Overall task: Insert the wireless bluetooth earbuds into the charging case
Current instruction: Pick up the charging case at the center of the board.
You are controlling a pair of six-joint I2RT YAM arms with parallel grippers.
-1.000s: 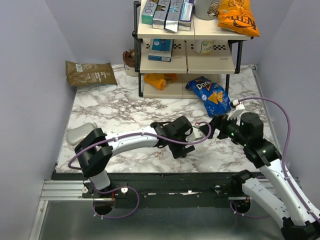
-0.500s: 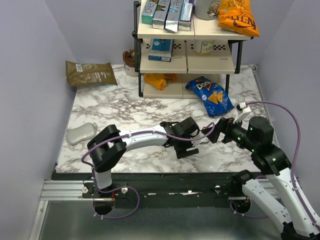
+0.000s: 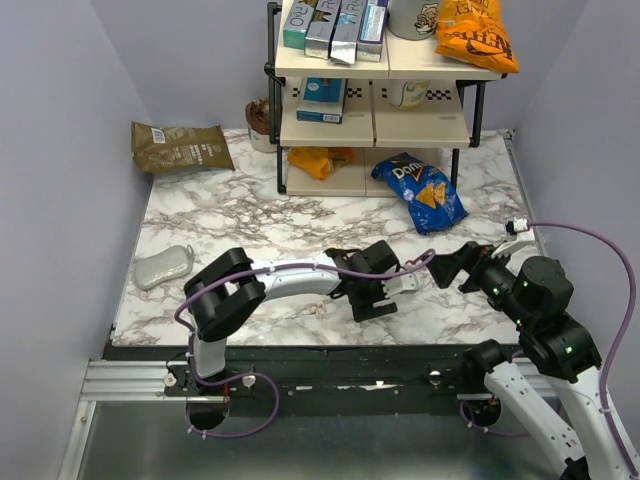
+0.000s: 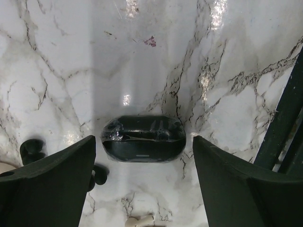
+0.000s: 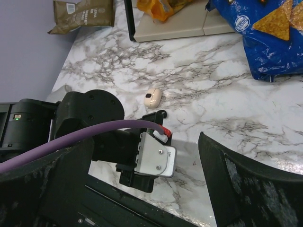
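My left gripper (image 3: 372,298) is open low over the marble. In the left wrist view its fingers (image 4: 57,175) stand either side of a glossy black oblong case (image 4: 142,138) wrapped in clear film. Two black earbuds (image 4: 32,149) lie by the left finger, one partly hidden. A cream-white earbud (image 4: 139,221) shows at the bottom edge. The pale beige-pink charging case (image 5: 152,97) lies shut on the table beyond the left wrist; it is probably the small pale spot in the top view (image 3: 320,308). My right gripper (image 3: 452,268) is open and empty, held up to the right of the left gripper (image 5: 146,142).
A wire shelf rack (image 3: 375,120) with boxes and snack bags stands at the back. A blue chip bag (image 3: 425,190) lies before it, a brown pouch (image 3: 180,147) at back left, and a grey mouse-like thing (image 3: 163,266) at the left edge.
My right arm has drawn back to the right, away from the left gripper. My left arm's elbow has swung right while its gripper stayed nearly in place over the black case.
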